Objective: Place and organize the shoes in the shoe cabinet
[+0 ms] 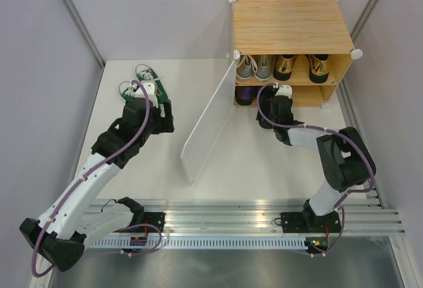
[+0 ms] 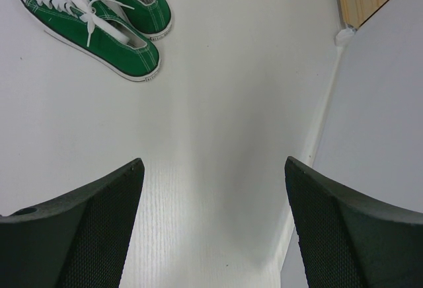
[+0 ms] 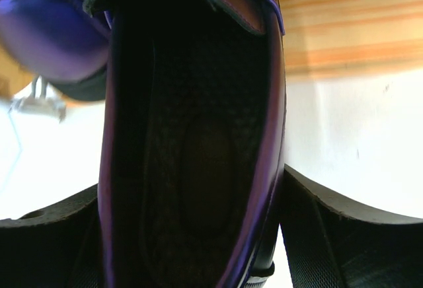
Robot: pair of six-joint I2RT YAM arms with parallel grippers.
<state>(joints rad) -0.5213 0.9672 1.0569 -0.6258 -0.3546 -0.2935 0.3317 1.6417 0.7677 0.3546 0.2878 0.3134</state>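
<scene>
Where the matte white tabletop (image 1: pixel 264 162) meets pale grey walls (image 1: pixel 165 10), the bamboo-grain cabinet (image 1: pixel 291 24) fills the far right corner, its flat white door (image 1: pixel 208 126) swung wide. Grey sneakers (image 1: pixel 254 68) and shiny gold shoes (image 1: pixel 301 67) line the upper shelf. At the lower shelf the right tool (image 3: pixel 190 189) is closed on a glossy purple shoe (image 3: pixel 198 70), a textured finger against each side, its mate (image 3: pixel 46 30) just beside. Canvas green sneakers (image 1: pixel 151 82) lie near the far left corner; the left tool (image 2: pixel 211 169) hovers near them, spread wide, empty.
</scene>
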